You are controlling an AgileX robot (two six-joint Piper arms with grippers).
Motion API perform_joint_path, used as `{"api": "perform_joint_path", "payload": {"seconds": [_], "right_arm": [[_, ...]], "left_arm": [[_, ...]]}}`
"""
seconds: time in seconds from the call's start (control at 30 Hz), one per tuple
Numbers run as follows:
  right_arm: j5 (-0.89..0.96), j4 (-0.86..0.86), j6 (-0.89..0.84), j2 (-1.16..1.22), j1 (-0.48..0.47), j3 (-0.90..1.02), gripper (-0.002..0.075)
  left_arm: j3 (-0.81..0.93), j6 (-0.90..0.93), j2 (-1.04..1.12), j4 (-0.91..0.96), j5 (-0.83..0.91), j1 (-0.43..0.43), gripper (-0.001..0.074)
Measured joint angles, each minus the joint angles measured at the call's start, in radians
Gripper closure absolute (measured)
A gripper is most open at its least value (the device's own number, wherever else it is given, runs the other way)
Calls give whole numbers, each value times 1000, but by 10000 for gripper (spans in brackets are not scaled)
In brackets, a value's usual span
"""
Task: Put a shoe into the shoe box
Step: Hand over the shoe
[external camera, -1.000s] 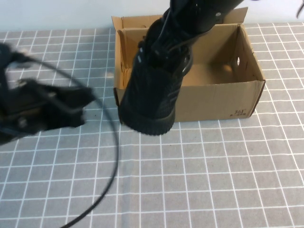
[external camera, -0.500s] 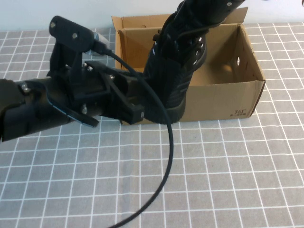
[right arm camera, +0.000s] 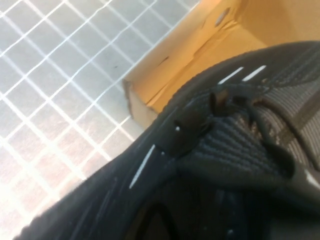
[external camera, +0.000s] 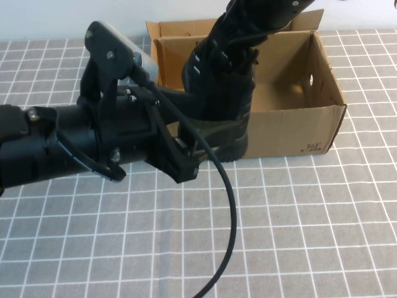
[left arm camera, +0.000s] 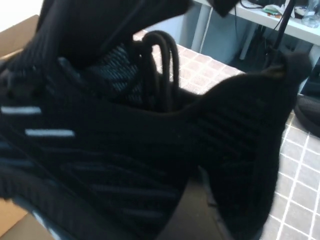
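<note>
The black mesh shoe [external camera: 218, 93] hangs heel-down over the front left part of the brown shoe box [external camera: 288, 127], with its sole above the box's front wall. My right gripper [external camera: 242, 31] comes down from the back and is shut on the shoe's upper part. My left gripper [external camera: 192, 146] reaches in from the left, open, with its fingers at the shoe's lower end by the sole. The shoe fills the left wrist view [left arm camera: 125, 150] and the right wrist view [right arm camera: 225, 165]. The box's wall also shows in the right wrist view [right arm camera: 200, 45].
The left arm's black cable [external camera: 226, 223] loops down over the grey checked cloth [external camera: 310, 217] in front of the box. The box's right half is open and shows a round side hole [external camera: 310, 79].
The left arm swung in from the far left to the shoe's lower end. The right gripper carried the shoe back and a little right, further over the box.
</note>
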Motion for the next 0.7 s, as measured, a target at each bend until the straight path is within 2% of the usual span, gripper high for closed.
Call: {"api": "perform_joint_path", "payload": {"seconds": [0.2,0.37,0.5,0.7], "right_arm": [[-18,-71,63,3,0,-4,726],[-20,-81,88,31,0,-22,726],[-26,-87,117,49,0,-43,726],[-30,-91,123,69,0,-44,726]], "left_arm": [[0,17,0,-27,-142,-2,263],[0,125,4,-64,-288,-2,263],[0,216,24,-104,-240,-2,263],[0,388,55,-268,-159,-2,255]]}}
